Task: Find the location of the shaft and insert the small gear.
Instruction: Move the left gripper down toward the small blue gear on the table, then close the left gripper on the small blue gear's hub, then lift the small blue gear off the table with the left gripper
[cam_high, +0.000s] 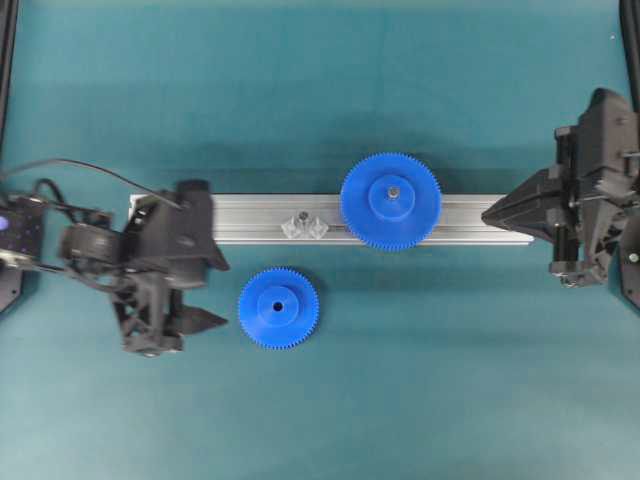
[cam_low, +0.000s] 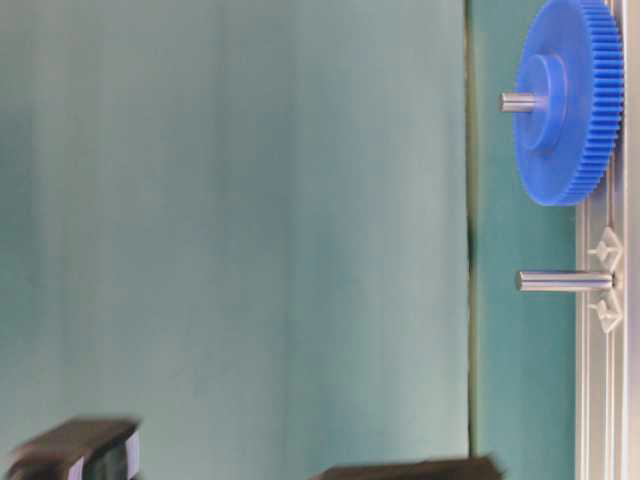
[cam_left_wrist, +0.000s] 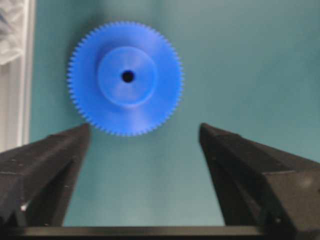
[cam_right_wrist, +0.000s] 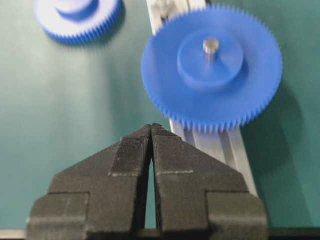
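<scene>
The small gear, blue with a raised hub and a centre hole, lies flat on the green mat in front of the rail. My left gripper is just left of it, open wide, its fingertips above the mat and short of the gear's near edge, not touching. The shaft, a thin bare metal pin on a shiny bracket, stands on the rail left of the large gear. My right gripper is shut and empty at the rail's right end.
A silver aluminium rail runs across the mat's middle. The larger blue gear sits on its own pin on the rail, right of the shaft. Black frame bars edge the far left and right.
</scene>
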